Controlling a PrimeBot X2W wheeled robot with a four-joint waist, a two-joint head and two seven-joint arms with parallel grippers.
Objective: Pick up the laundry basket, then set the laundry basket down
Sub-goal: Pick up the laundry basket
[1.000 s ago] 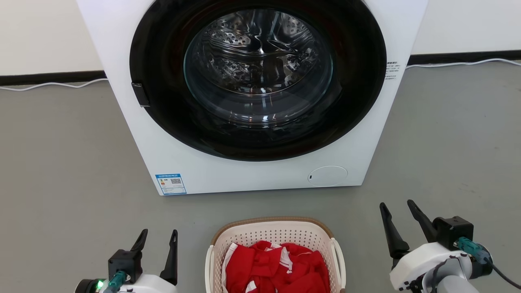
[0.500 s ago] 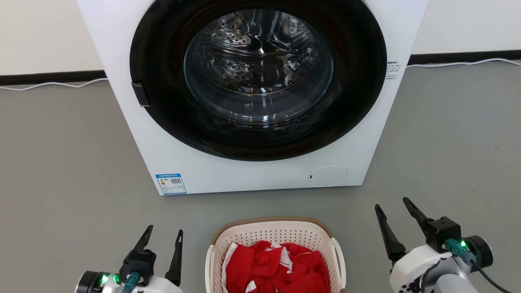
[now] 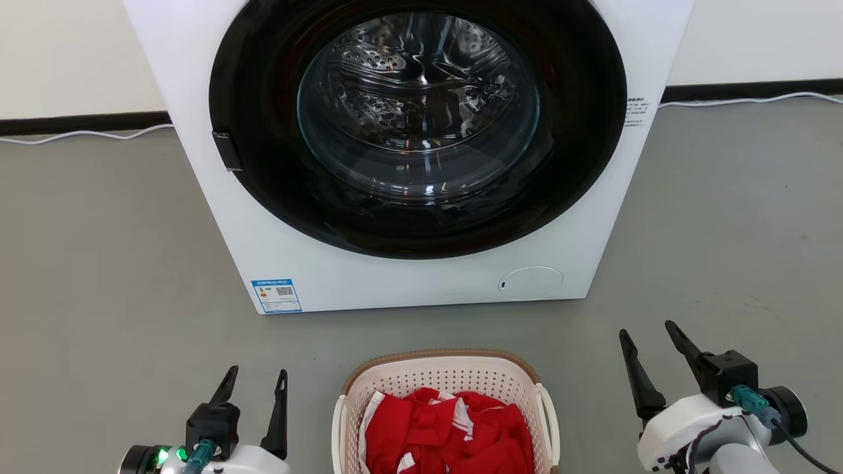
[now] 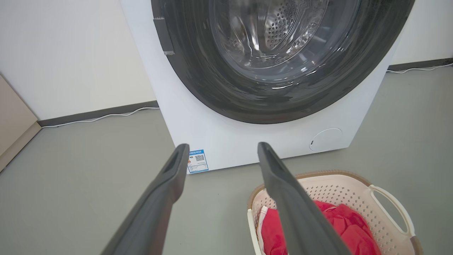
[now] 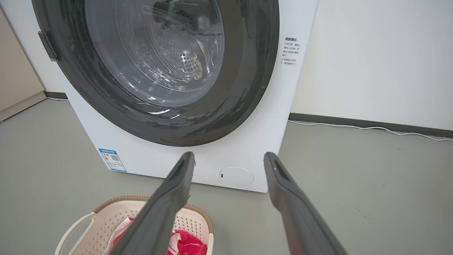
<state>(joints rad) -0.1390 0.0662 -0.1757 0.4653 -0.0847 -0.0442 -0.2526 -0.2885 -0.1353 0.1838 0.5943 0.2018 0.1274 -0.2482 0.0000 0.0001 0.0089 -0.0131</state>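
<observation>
Grippers spread and empty: left gripper (image 3: pixel 258 372) at 7 o'clock in head view, right gripper (image 3: pixel 645 329) at 4 o'clock. Between them at 6 o'clock, apart from both, laundry basket (image 3: pixel 438 356) on grey floor (image 3: pixel 99 276), red cloth (image 3: pixel 448 428) inside, near rim cut by frame edge. Bare floor beside both white handles (image 3: pixel 338 421). Washing machine (image 3: pixel 395 283) at 12 o'clock, seemingly clear of basket's far rim.

The near part of the laundry basket (image 3: pixel 448 380) is cut off by the head view's bottom edge, and its floor is hidden under red cloth (image 3: pixel 454 438). The washing machine (image 3: pixel 395 283) is cropped at the top. The print on its blue sticker (image 3: pixel 276 296) cannot be read.
</observation>
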